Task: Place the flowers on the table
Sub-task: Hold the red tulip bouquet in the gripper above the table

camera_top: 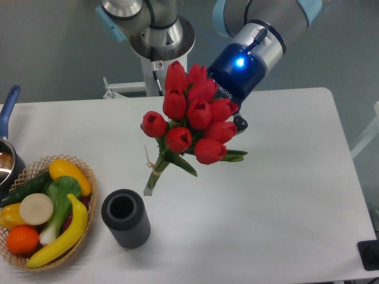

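The flowers [192,121], a bunch of red tulips with green stems tied with pale string, hang tilted above the middle of the white table [284,195]. The blooms point up and to the right. The cut stem ends [151,184] point down-left, well above the tabletop. My gripper [237,127] comes in from the upper right, behind the blooms. Its fingers are mostly hidden by the tulips, and it appears shut on the bunch.
A dark grey ribbed cylinder vase [125,218] stands upright just below-left of the stem ends. A wicker basket [89,177] of fruit and vegetables sits at the front left. A pot with a blue handle [7,109] is at the left edge. A black object [369,254] sits at the front right corner.
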